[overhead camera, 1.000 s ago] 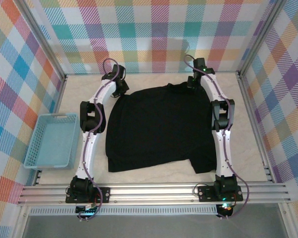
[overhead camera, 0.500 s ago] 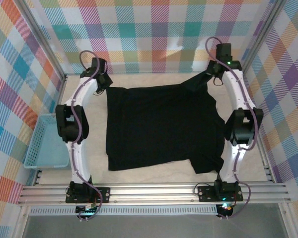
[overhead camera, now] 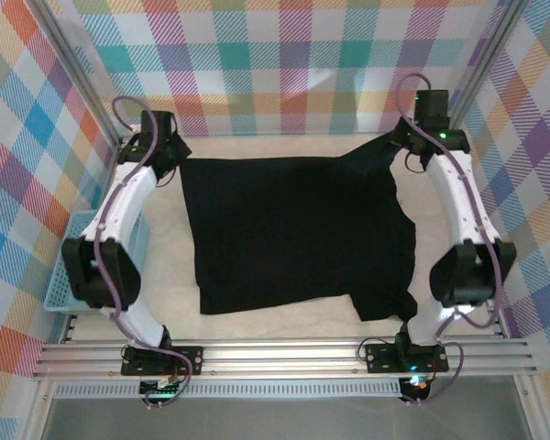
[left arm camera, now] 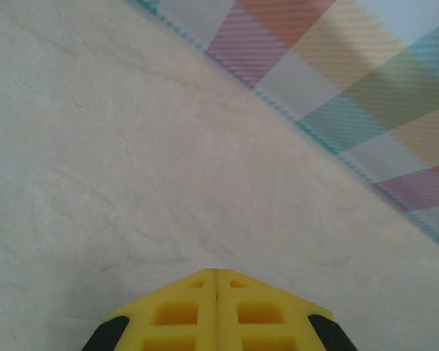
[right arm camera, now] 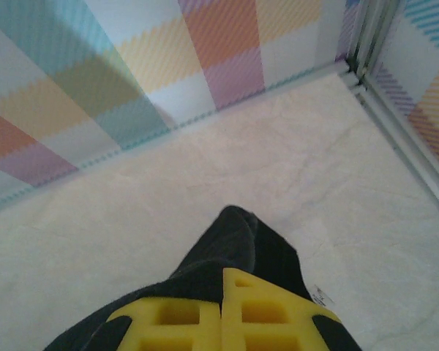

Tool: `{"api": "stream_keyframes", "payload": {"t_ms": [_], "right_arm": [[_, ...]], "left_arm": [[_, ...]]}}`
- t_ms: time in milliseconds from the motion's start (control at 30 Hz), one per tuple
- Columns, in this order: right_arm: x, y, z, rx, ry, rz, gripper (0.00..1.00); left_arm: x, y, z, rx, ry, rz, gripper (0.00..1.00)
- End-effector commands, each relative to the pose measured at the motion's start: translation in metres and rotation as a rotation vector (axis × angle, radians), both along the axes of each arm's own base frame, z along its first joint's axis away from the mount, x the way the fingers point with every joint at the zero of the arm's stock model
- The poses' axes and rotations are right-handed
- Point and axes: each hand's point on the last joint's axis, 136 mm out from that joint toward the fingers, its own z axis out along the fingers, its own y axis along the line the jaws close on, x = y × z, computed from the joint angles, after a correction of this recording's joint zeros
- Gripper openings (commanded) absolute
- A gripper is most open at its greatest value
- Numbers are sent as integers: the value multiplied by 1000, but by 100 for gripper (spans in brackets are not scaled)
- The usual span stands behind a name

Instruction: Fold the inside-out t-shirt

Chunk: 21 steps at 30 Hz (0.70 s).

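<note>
On table (overhead camera: 284,326), one t-shirt (overhead camera: 293,229), one basket (overhead camera: 62,275)

**Black shirt stretched between my two grippers**

My left gripper (overhead camera: 176,158) and right gripper (overhead camera: 396,145) each pinch a far corner of the inside-out t-shirt (overhead camera: 293,238), and its edge runs taut between them. The rest hangs down to the table (overhead camera: 284,326), back toward my bases. A blue basket (overhead camera: 69,275) sits behind my left gripper.
</note>
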Motion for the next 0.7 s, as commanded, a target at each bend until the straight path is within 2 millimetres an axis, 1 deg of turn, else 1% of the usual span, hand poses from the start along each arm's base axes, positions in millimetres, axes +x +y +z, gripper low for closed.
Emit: {"api": "stream_keyframes", "payload": {"t_ms": [0, 67, 167, 300, 367, 467, 533, 567, 600, 633, 667], "right_arm": [[-33, -5, 63, 35, -172, -38, 0], [-57, -10, 85, 33, -222, -61, 0], [-99, -20, 122, 18, -311, -105, 0], [-158, -30, 182, -16, -464, -137, 0], [-188, -32, 214, -40, -546, -133, 0], [-234, -35, 258, -71, -668, -136, 0], [-261, -36, 283, -92, -747, -132, 0], [-271, -34, 293, -99, -779, -114, 0], [-277, -30, 299, -108, -796, -89, 0], [-278, -26, 303, -110, -803, -65, 0], [-275, -23, 301, -106, -794, -43, 0]], "left_arm": [[-28, 15, 59, 0, -161, 60, 0], [-51, 20, 80, -1, -209, 79, 0], [-87, 26, 114, -4, -292, 102, 0], [-135, 29, 162, -21, -416, 103, 0], [-162, 31, 188, -27, -480, 100, 0], [-201, 30, 228, -33, -586, 77, 0], [-225, 28, 252, -35, -661, 51, 0], [-235, 26, 263, -36, -695, 32, 0], [-240, 23, 269, -37, -710, 11, 0], [-242, 19, 273, -43, -711, -18, 0], [-239, 12, 270, -57, -693, -53, 0]]}}
